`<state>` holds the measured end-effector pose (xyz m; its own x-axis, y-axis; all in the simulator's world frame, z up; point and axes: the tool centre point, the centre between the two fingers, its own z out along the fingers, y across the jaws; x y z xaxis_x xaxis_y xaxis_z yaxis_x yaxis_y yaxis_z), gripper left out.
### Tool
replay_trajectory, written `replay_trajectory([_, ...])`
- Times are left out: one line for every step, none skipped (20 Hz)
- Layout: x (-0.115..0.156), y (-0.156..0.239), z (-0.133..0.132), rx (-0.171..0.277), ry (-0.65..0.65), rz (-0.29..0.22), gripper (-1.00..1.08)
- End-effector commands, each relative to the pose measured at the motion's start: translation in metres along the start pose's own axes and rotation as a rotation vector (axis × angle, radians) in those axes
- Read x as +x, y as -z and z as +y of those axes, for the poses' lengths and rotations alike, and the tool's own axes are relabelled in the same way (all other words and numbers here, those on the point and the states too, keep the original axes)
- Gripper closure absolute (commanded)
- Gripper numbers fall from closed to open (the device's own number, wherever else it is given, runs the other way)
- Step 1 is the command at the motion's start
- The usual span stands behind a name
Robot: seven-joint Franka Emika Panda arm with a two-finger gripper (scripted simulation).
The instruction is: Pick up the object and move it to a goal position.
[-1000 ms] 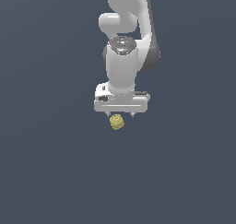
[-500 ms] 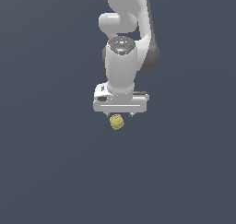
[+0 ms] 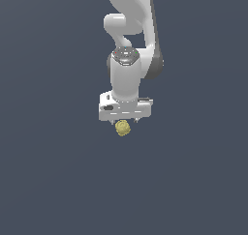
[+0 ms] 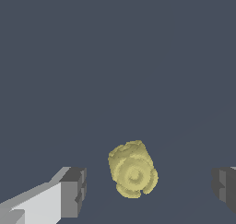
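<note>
Two grey finger pads [image 4: 73,193] of the white robot gripper [image 4: 147,191] stand wide apart in the wrist view, one on each side of the small lumpy pale-yellow ball with a bumpy skin [image 4: 132,169]. Neither pad touches the ball, and dark floor shows in the gaps between the ball and each pad. One finger has a white stem with a grey tip, and of the other finger only the grey tip [image 4: 224,188] peeks in at the side of the picture. The ball looks round like a little roll, and a ring pattern shows on the face that points at the wrist camera. It sits nearer to the finger with the white stem than to the other one. In the exterior view the big white robot arm [image 3: 131,36] comes down from the top of the picture and bends, and its thick round wrist points down. At the bottom of the wrist sits the wide white gripper [image 3: 125,122], and the yellow ball [image 3: 122,128] shows just under its middle. The ball is much narrower than the gripper. The fingers are mostly hidden behind the gripper body in this view, so only tiny dark bits show beside the ball. The dark blue-grey flat ground [image 3: 48,181] fills everything around, and no edge or corner of it shows, so I cannot tell where on it the ball lies.
</note>
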<state>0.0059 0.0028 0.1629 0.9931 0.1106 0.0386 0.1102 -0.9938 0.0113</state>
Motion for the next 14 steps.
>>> replay_trajectory([-0.006,-0.01,0.001,0.001,0.048,-0.005,-0.92])
replay_trajectory([-0.008,-0.014,0.002,0.001,0.07,-0.008,-0.92])
replay_trajectory([-0.011,-0.018,0.002,0.002,0.094,-0.01,-0.92])
replay_trajectory([-0.014,-0.023,0.002,0.002,0.119,-0.012,-0.92])
replay_trajectory([-0.018,-0.028,0.003,0.003,0.145,-0.015,-0.92])
replay_trajectory([-0.021,-0.033,0.003,0.004,0.17,-0.017,-0.92])
replay_trajectory([-0.024,-0.037,0.003,0.005,0.193,-0.02,-0.92])
replay_trajectory([-0.027,-0.041,0.003,0.006,0.216,-0.022,-0.92])
replay_trajectory([-0.029,-0.045,0.004,0.008,0.237,-0.024,-0.92])
replay_trajectory([-0.032,-0.048,0.004,0.009,0.256,-0.025,-0.92])
replay_trajectory([-0.035,-0.052,0.004,0.01,0.274,-0.027,-0.92])
replay_trajectory([-0.037,-0.055,0.004,0.011,0.291,-0.028,-0.92])
replay_trajectory([-0.039,-0.057,0.004,0.012,0.307,-0.03,-0.92])
replay_trajectory([-0.041,-0.06,0.004,0.013,0.321,-0.031,-0.92])
